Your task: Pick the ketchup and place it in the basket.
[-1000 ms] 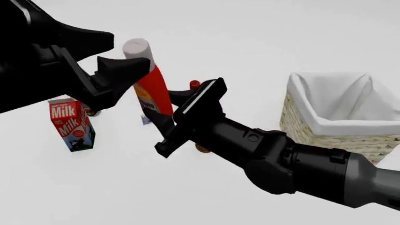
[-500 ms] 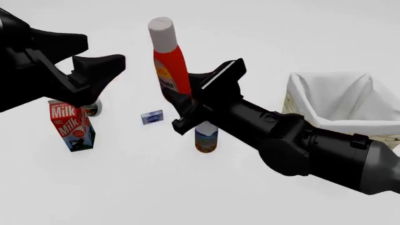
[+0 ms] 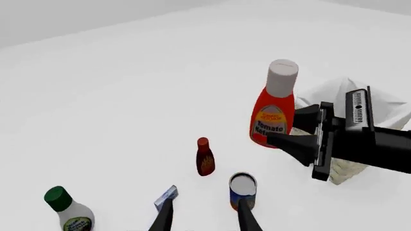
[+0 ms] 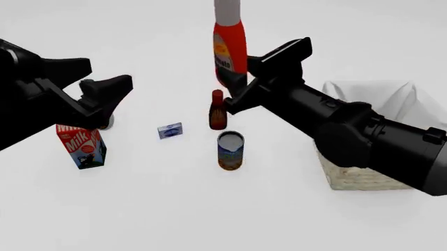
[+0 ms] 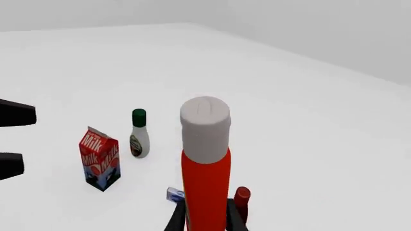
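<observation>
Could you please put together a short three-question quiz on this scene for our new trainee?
1. True or false: the ketchup rests on the table.
2. Which pincer grips it? A) left B) right
3. Fill in: the small dark-red bottle stands just behind the ____.

Key: 1. False; it is lifted, held by the right pincer. 2. B; the left pincer is open and empty. 3. The can.

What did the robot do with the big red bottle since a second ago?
The right gripper, shut on the ketchup, lifted it high off the table and carried it a little toward the basket. The left gripper drew back, empty. The milk carton, can and small red bottle stayed put.
</observation>
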`<action>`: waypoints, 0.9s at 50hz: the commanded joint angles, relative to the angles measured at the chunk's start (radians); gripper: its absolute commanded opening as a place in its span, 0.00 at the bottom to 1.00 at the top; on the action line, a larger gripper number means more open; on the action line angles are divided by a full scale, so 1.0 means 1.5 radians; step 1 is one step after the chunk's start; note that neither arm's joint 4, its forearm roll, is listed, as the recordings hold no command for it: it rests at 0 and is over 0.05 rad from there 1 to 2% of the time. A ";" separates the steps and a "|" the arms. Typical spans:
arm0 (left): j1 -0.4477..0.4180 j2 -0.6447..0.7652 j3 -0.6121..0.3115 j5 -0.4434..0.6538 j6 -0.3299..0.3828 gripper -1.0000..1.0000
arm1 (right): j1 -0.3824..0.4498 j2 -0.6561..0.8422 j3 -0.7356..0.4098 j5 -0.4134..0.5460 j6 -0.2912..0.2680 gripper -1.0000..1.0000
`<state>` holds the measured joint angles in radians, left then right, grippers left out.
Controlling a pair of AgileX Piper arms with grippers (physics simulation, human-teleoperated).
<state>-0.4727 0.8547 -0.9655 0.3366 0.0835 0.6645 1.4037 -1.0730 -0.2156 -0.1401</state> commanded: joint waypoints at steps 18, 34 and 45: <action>0.029 -0.004 0.050 -0.052 -0.016 1.00 | -0.180 -0.028 0.015 -0.019 0.034 0.00; 0.039 -0.008 0.067 -0.064 -0.036 1.00 | -0.253 -0.042 0.023 -0.010 0.040 0.00; 0.039 -0.010 0.075 -0.069 -0.039 1.00 | -0.291 -0.045 -0.010 0.050 0.049 0.00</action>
<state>-0.4182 0.8419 -0.8624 0.2401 0.0314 0.2789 1.3478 -1.0553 -0.1953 -0.0899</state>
